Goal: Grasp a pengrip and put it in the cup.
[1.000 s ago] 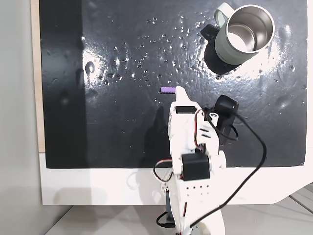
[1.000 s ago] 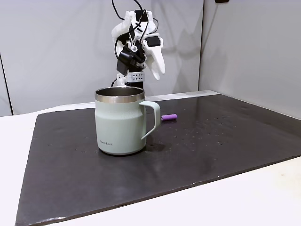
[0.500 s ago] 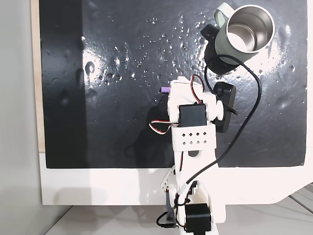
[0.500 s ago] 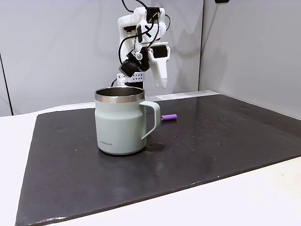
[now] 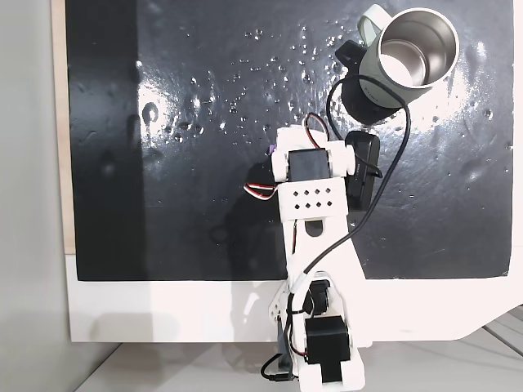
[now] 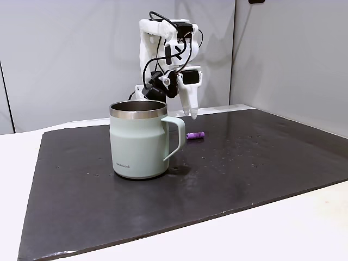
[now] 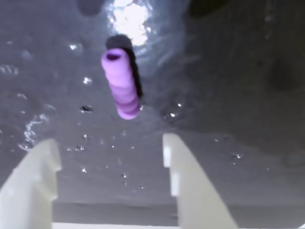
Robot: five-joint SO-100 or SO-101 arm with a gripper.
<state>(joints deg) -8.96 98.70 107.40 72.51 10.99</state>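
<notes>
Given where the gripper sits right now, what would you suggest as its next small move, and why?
Probably lower the gripper straight down over the pengrip. In the wrist view the jaws stand open with the purple tube lying on the black mat just ahead of the fingertips, nothing held. The side fixed view shows the gripper hanging above the pengrip, clear of the cup.

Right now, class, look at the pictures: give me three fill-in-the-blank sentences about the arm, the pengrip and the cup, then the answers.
1. The pengrip lies on the black ____.
2. The cup stands ____, mouth up.
3. The gripper is ____, its fingers apart and holding nothing.

Answers: mat; upright; open
</notes>
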